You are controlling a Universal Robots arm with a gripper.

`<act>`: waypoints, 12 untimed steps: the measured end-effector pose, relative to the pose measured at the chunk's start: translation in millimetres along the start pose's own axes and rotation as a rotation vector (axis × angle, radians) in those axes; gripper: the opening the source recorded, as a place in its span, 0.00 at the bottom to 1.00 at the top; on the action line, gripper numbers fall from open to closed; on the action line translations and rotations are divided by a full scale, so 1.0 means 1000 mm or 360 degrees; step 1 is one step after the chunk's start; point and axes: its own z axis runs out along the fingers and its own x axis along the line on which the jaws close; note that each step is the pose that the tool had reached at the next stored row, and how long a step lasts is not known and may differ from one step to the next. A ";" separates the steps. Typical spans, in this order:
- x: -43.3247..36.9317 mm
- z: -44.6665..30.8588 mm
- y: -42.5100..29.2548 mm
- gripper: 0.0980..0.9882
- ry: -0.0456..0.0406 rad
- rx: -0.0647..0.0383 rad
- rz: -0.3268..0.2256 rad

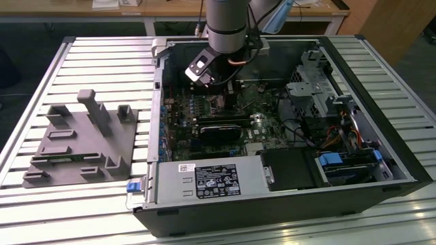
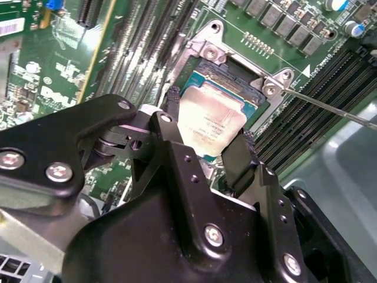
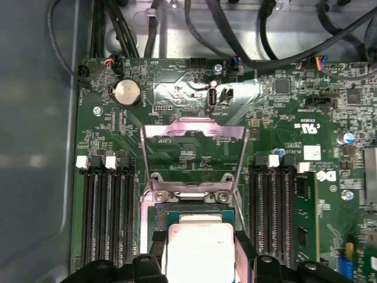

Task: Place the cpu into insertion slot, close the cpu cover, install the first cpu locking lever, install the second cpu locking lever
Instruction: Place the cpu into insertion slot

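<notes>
The gripper [image 2: 206,131] is closed on the cpu [image 2: 213,115]. In both wrist views one black finger [image 3: 158,250] presses on each of two opposite edges of the chip, and its flat silver top faces up. The gripper is down inside the open computer case [image 1: 272,209], which lies on the slatted metal surface [image 1: 102,56]. What matters most here is how the chip sits over the insertion slot [image 2: 231,66]. The slot is right under the cpu and the gripper, not off to a side. In the second wrist view part of the slot's dark middle and its silver rim peeks out past the far edge of the chip. The chip is square, so it has no long side, and its edges look to run the same way as the slot's edges. I cannot tell for sure whether the chip is already touching the slot or is just above it. The cpu cover [image 3: 194,123] is flipped open. It is hinged at the slot's far edge and leans away from the gripper, so the green board [image 3: 283,112] shows through its window. A thin metal rod [image 2: 330,107] sticks out from one corner of the slot. It is well clear of the chip. Long black memory slots [image 3: 106,212] run along both sides of the slot.
</notes>
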 end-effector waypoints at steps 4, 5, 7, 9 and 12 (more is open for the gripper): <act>0.0021 0.0044 -0.0005 0.49 -0.0001 0.0001 0.0014; 0.0022 0.0053 -0.0005 0.49 -0.0001 0.0001 0.0017; 0.0021 0.0064 -0.0008 0.49 -0.0002 0.0001 0.0021; 0.0022 0.0074 -0.0008 0.49 -0.0002 0.0001 0.0024; 0.0021 0.0101 -0.0011 0.49 -0.0002 0.0001 0.0027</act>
